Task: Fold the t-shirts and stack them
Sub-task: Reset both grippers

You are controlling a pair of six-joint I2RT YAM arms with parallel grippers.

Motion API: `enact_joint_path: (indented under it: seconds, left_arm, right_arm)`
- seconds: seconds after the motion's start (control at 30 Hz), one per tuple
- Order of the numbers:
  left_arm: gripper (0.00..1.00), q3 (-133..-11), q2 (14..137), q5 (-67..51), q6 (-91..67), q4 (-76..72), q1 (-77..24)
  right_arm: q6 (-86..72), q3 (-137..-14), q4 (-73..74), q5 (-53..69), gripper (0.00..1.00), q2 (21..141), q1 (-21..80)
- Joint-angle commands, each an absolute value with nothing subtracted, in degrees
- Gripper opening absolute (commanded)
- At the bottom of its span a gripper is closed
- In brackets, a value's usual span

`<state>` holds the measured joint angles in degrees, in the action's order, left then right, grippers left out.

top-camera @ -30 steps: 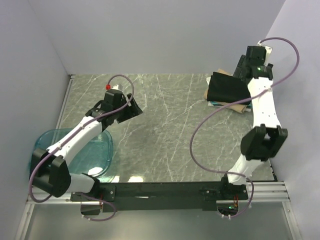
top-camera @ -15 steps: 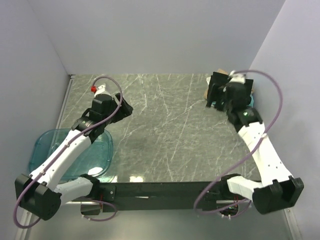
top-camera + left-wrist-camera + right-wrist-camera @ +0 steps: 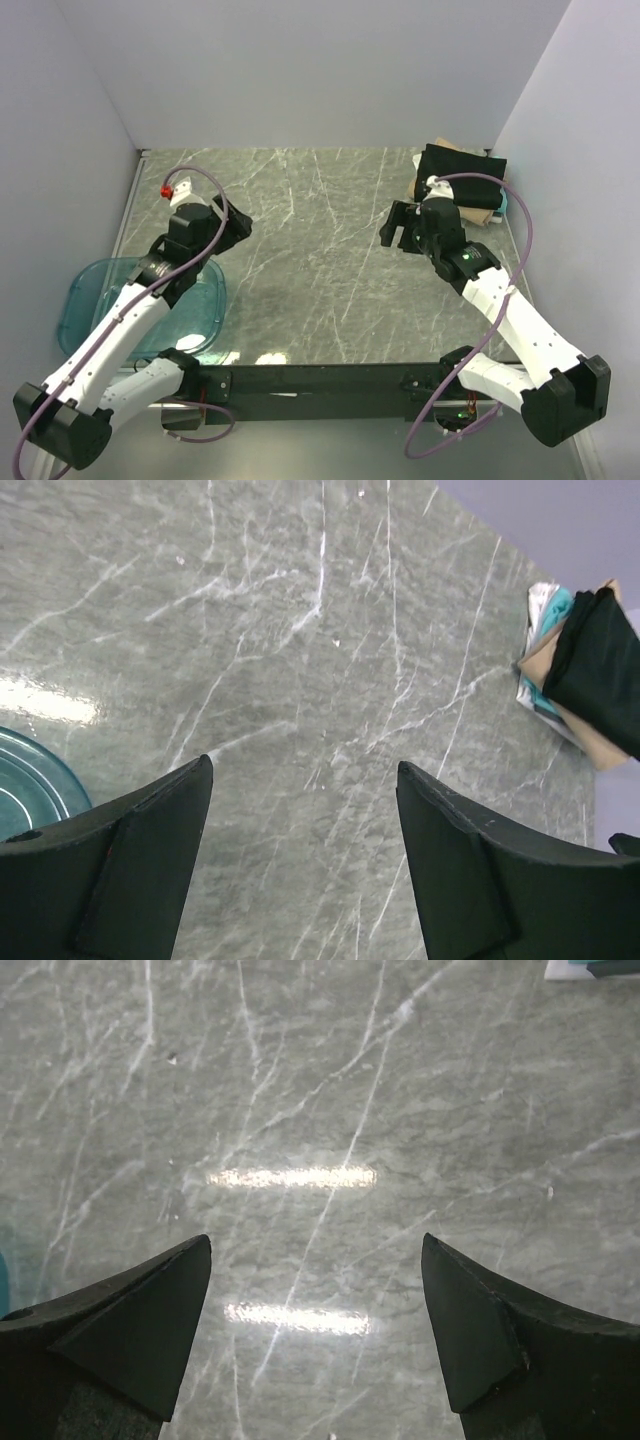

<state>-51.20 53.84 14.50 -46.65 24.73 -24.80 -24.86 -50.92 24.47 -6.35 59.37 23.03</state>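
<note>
The t-shirts lie in a folded stack at the back right corner: a black one (image 3: pixel 462 168) on top, tan (image 3: pixel 484 212) and teal (image 3: pixel 503 204) edges showing under it. The left wrist view shows the same stack far off at its right edge, black (image 3: pixel 600 665) over tan (image 3: pixel 590 742) and teal (image 3: pixel 553 610). My right gripper (image 3: pixel 393 228) hovers open over bare table left of the stack, apart from it, with nothing between its fingers (image 3: pixel 316 1240). My left gripper (image 3: pixel 240 224) is open and empty over the left of the table (image 3: pixel 303 763).
A translucent blue tub (image 3: pixel 95 290) sits at the near left, partly under my left arm; its rim shows in the left wrist view (image 3: pixel 30 780). Grey marble table (image 3: pixel 320 250) runs between the arms, with walls close on the left, back and right.
My right gripper has drawn back from the stack, leftward and nearer, leaving the shirts lying there. My left arm has swung left and up. Both stayed open.
</note>
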Motion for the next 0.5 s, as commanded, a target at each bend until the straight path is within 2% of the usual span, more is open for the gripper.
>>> enact_joint_path:
  seconds: [0.0,0.47]
  left_arm:
    - [0.80,-50.36,51.33,17.22,-47.11,23.55,-25.05]
    - [0.80,-50.27,49.48,22.58,-51.50,30.05,-25.22]
  right_arm:
    - [-26.19,-51.50,20.65,-5.80,0.91,58.27,23.38]
    - [-25.67,-50.27,20.83,-4.57,0.91,58.27,23.47]
